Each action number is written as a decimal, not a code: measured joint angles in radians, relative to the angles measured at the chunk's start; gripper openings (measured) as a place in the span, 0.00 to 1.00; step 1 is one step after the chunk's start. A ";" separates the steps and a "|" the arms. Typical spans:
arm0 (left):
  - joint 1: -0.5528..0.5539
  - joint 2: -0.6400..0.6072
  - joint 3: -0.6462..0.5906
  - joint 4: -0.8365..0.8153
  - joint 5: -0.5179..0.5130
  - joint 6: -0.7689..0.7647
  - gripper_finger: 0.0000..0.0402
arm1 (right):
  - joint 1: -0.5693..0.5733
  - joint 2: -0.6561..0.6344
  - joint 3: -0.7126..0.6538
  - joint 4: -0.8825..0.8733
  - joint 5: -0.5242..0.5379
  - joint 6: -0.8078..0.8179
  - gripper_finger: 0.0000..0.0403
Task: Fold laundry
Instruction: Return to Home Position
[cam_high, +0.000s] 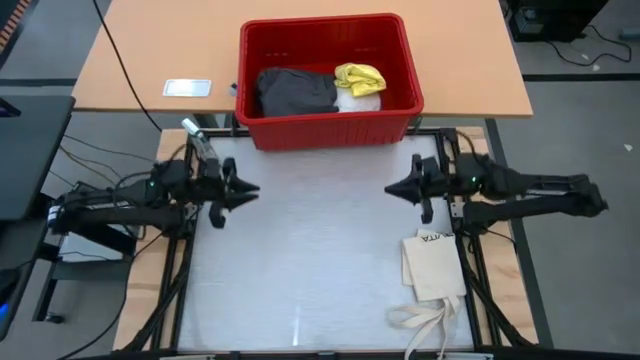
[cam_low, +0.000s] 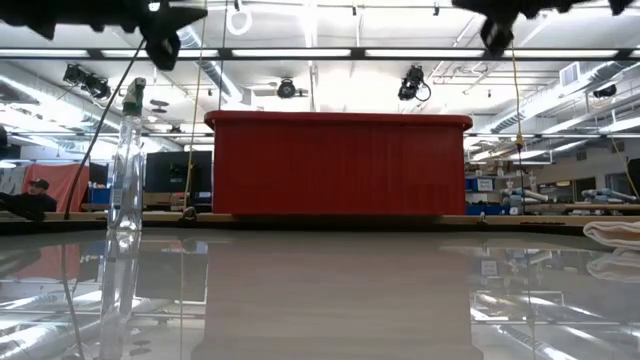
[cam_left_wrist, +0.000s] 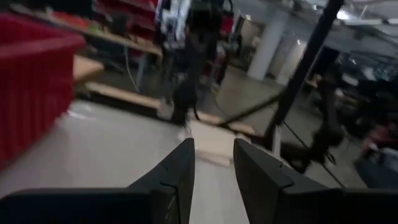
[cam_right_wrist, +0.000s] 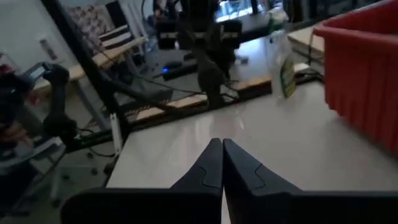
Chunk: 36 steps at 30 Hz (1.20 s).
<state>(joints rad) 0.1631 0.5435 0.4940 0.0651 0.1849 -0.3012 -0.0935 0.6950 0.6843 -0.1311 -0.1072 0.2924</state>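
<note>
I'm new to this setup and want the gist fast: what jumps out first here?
The red bin stands at the table's far side, holding dark grey shorts and a yellow shirt. Over the white surface before it, the left gripper and right gripper face each other, empty. A cream tote bag lies flat on the right.

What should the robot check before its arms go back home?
1. Laundry in the red bin: ok. The grey shorts, yellow shirt and white piece lie inside.
2. Left claw empty: ok. It is a little open and holds nothing.
3. Right claw empty: ok. It is shut on nothing.
4. No laundry on the table: ok. Only the cream tote bag lies there, beside the right arm.
5. Room around the left arm: cannot tell. A clear bottle stands close behind it.
</note>
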 joint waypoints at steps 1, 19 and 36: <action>-0.021 0.006 -0.014 0.000 -0.009 0.000 0.28 | 0.022 -0.013 -0.035 0.030 0.037 0.011 0.02; -0.114 -0.096 -0.142 -0.033 -0.124 0.154 0.01 | 0.176 -0.277 -0.452 0.422 0.235 -0.057 0.00; -0.114 -0.190 -0.155 -0.142 -0.165 0.217 0.00 | 0.176 -0.351 -0.567 0.391 0.191 -0.083 0.00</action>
<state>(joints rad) 0.0490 0.3537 0.3391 -0.0772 0.0196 -0.0837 0.0826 0.3439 0.1172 0.2603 0.0834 0.2093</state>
